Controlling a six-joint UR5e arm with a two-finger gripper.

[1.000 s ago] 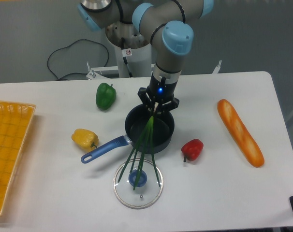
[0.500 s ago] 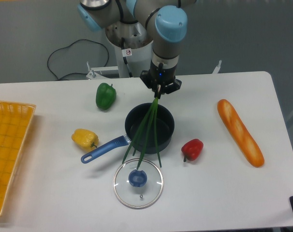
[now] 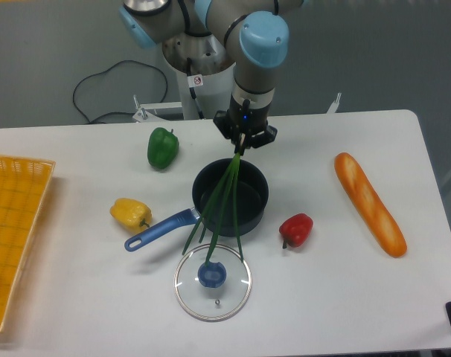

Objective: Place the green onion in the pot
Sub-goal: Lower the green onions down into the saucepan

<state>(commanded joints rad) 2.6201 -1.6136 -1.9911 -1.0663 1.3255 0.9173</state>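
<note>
Fingers [image 3: 244, 143] clamped on green onion [image 3: 224, 202]; stalks trailing across the pot [image 3: 254, 195] toward glass lid [image 3: 233, 286]

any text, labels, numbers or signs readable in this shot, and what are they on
No words or numbers can be read anywhere.
Small round red-and-white sticker on the robot's white base column: looks like a prohibition-type sign, too small to make out.
Gripper, green onion, pot, glass lid, peppers and bread: no visible print.
</note>
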